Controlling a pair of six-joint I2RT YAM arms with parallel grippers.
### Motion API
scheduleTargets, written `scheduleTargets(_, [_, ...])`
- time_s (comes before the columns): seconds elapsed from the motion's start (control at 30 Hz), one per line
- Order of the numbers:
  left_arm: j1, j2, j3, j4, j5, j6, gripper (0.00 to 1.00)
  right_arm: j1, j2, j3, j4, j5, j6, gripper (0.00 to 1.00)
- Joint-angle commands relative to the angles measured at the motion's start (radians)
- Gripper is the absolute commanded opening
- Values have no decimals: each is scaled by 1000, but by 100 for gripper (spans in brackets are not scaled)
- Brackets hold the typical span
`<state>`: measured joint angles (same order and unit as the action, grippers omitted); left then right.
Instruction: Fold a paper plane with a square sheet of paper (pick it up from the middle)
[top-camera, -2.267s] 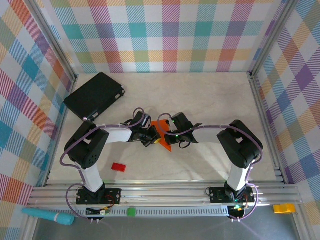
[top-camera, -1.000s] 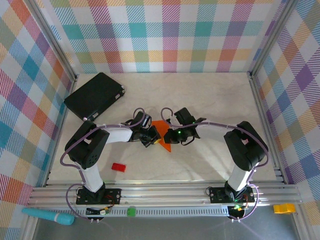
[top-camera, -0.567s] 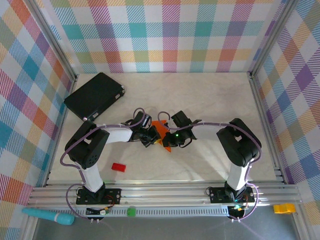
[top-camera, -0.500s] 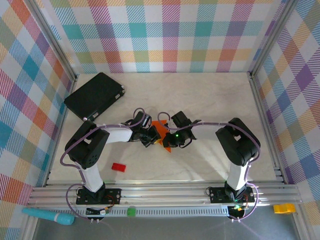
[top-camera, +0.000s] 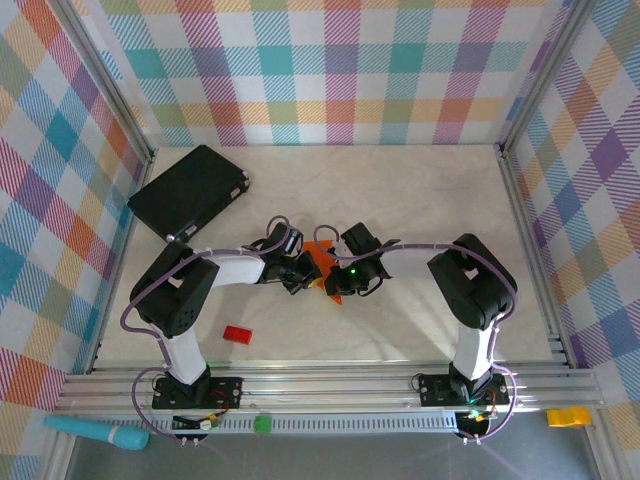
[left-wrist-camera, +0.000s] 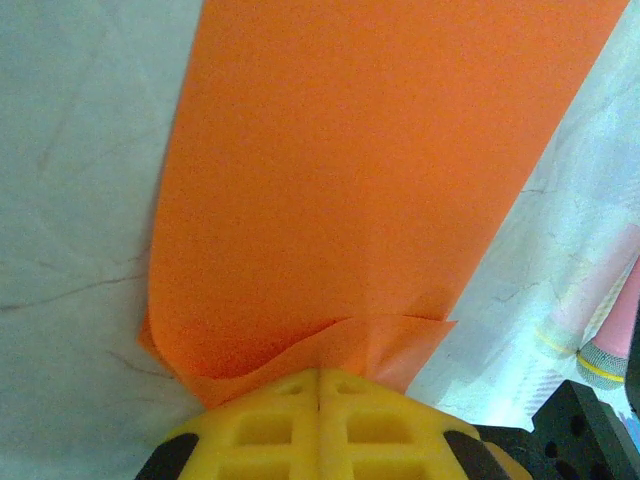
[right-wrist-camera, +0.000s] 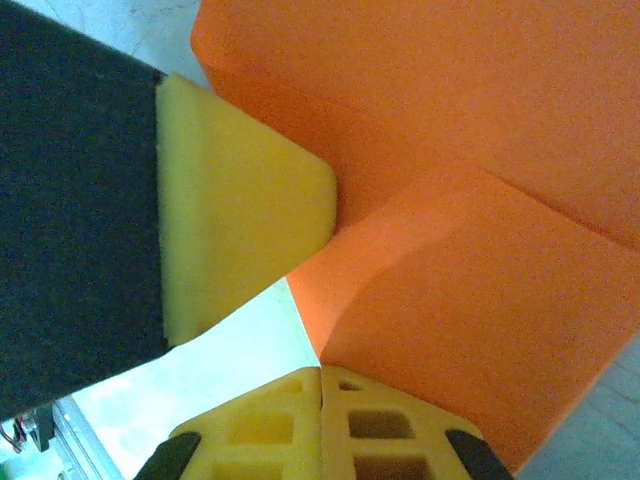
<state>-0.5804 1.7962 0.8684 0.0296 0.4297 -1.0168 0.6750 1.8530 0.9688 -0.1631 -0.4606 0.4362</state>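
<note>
**Now both claws closed at the orange sheet, mid-fold**

Table (top-camera: 420, 200) pale and marbled. Black flat case (top-camera: 188, 191) sits at its far left corner and is the reference for everything below.

Partly folded sheet of paper (top-camera: 325, 270) lies on the table, right of the case and nearer the arm bases. It is already creased, with angled edges and a point. It is not a dart yet, by my reading.

Left gripper (top-camera: 305, 272) reaches the sheet from the side towards the case. Its pads are pressed together, and in its own wrist view the paper edge (left-wrist-camera: 370, 180) puckers up into the tips (left-wrist-camera: 320, 385) — pinched there, I judge.

Right gripper (top-camera: 338, 280) comes in from the side away from the case, jaws also pressed together. Its wrist view shows the tips (right-wrist-camera: 320, 375) against a raised flap (right-wrist-camera: 480, 200), with the left claw's pad (right-wrist-camera: 235, 230) close by.

Small red block (top-camera: 237, 334) sits nearer the bases than the case, apart from the work.

Handling: light, thin and limp, likely to keep any crease, wanted or not, and easy to tear or crumple. Best taken at the middle fold line with a shallow nip — a corner grip would probably flop.

Hard to make out:
- Whether the right claw has a layer between its pads or only presses on the sheet.
- The overhead view hides most of the sheet under both wrists.
- Fold count unclear.
</note>
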Motion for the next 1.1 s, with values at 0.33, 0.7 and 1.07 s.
scheduleTargets(0.33, [2,75,-49,-128,-103,43,0,3,-136,-169,-111,50,-21,1])
scheduleTargets(0.7, [1,71,-25,-91,-65,43,0,2,-293,-157,-56,50,71,7])
scheduleTargets(1.07, [1,55,-14,-78,-48,41,0,3,-118,-28,-54,84,93,1])
